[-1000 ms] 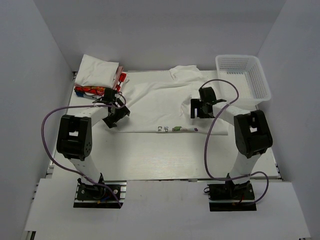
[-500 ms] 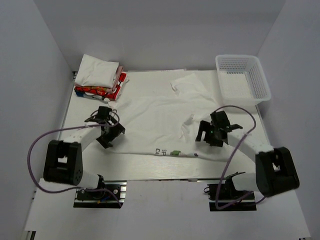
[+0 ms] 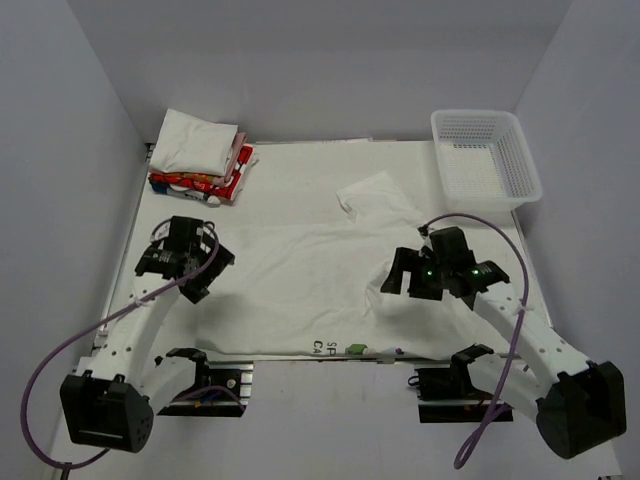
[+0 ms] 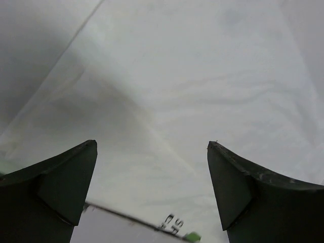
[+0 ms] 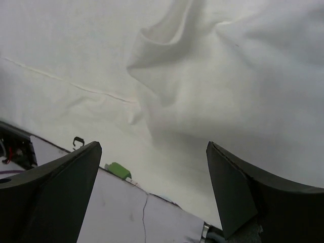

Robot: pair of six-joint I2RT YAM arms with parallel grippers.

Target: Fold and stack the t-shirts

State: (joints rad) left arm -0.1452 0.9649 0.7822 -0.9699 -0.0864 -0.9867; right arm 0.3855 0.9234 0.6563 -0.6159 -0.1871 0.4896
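Top external view, from the left: a stack of folded t-shirts sits at the far left corner of the worktop, white ones above a red patterned one. Nearer, the left fingers hang over the left edge of a white t-shirt spread flat across the middle of the worktop. In the left wrist view these fingers stand wide apart and released, with nothing between them; the cloth lies below them, apart from both tips, and dark lettering shows at its near hem. The shirt's hem with its small green print reaches the near edge of the worktop. One sleeve sticks out from the shirt's far edge, right of centre. The right fingers hover above the shirt's right side; the right wrist view shows them spread and released above a raised fold of cloth. A white mesh basket stands at the far right corner. Pale grey walls enclose the worktop on three sides
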